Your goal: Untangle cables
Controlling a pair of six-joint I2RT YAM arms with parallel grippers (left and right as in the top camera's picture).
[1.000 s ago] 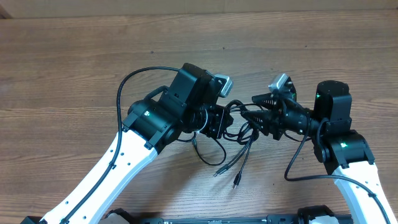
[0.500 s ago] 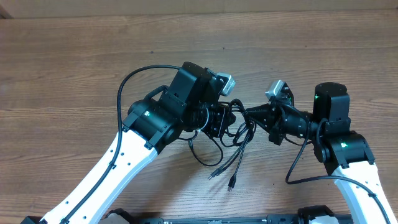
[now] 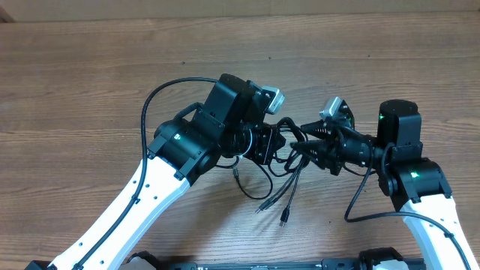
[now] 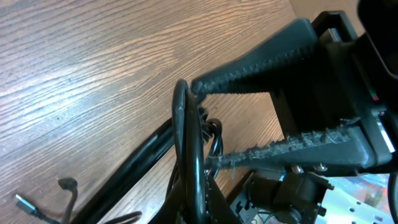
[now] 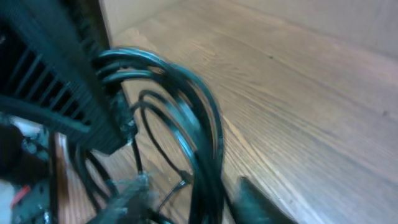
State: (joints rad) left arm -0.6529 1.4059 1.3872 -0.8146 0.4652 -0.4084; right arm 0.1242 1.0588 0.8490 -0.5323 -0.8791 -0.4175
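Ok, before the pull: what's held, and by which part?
The left gripper is shut on the cables at their looped middle; the plug ends trail loose. The right gripper stands open beside them, seemingly gripping nothing.

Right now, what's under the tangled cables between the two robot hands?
Under the cables is the wooden table, with two plug ends hanging above it. The left gripper hides their other end.

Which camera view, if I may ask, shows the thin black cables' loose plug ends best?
The overhead view: both loose plug ends of the thin black cables hang unobstructed there. The left wrist view catches a plug at its corner; the right wrist view shows mostly blurred cable loops.
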